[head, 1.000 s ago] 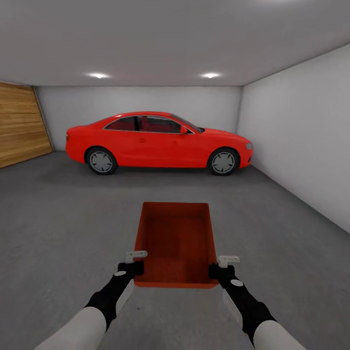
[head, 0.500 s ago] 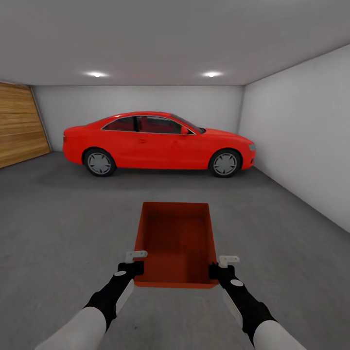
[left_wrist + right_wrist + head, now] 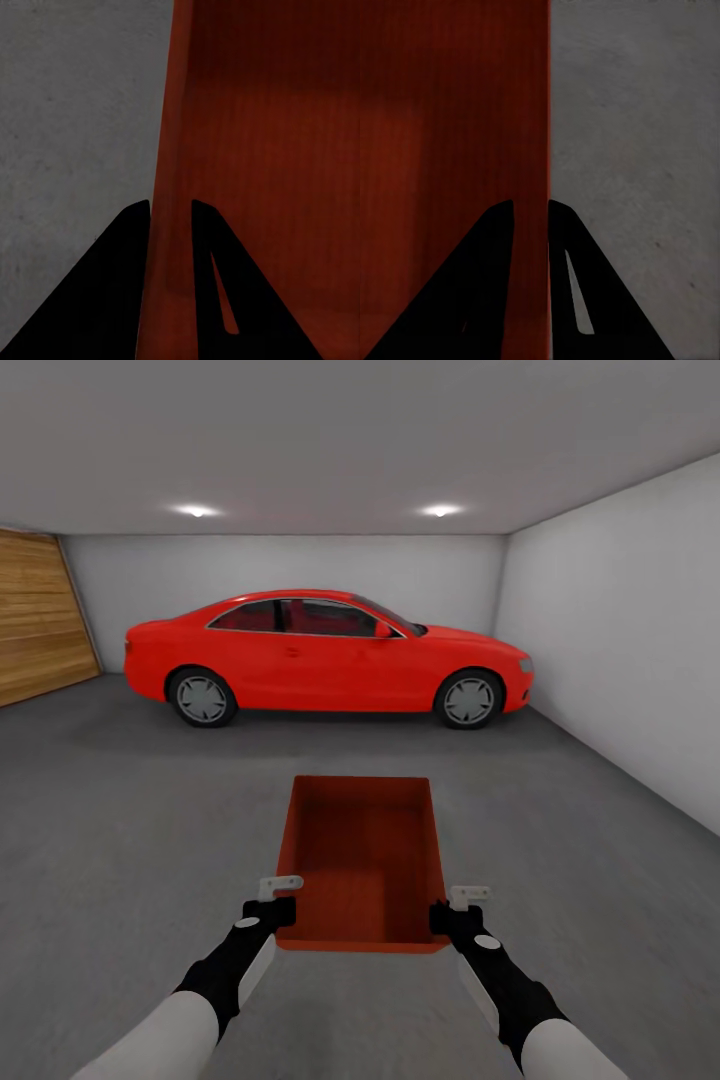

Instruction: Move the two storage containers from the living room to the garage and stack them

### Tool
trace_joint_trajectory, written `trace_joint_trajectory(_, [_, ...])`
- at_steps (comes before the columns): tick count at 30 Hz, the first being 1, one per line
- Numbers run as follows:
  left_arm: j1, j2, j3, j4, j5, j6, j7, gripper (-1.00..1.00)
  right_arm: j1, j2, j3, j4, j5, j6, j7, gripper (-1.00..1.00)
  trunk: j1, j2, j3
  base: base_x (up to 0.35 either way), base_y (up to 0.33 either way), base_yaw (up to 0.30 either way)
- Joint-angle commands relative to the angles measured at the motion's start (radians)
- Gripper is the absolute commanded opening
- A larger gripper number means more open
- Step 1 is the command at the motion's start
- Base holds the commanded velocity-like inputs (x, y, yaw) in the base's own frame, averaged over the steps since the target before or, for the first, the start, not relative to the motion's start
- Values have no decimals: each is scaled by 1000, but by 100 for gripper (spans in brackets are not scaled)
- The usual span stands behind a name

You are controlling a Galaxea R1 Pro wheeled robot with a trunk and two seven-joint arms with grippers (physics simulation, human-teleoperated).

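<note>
A: Where's the bin (image 3: 362, 860)?
B: Up off the garage floor (image 3: 120, 840), L pincer (image 3: 272, 898) & R pincer (image 3: 460, 908) each pinching a side wall.
A: Risk?
B: Thin grip; a bump might tip it.

Garage floor (image 3: 120, 810): dark grey, mottled concrete.

A red car (image 3: 325, 655) stands on all visible wheels at the far end, side-on, between the wooden plank door (image 3: 40, 615) and the white wall (image 3: 620, 650).
</note>
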Motion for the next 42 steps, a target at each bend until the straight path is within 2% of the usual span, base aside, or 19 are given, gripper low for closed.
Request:
trace_joint_trajectory(1, [0, 1, 0, 0, 16, 6, 13, -100, -1, -1, -2, -5, 0, 1, -11, -100, 1, -1, -1, 321, 77, 0])
trace_joint_trajectory(42, [0, 1, 0, 0, 16, 6, 13, -100, -1, 0, -1, -6, 1, 2, -11, -100, 1, -1, -1, 321, 18, -5])
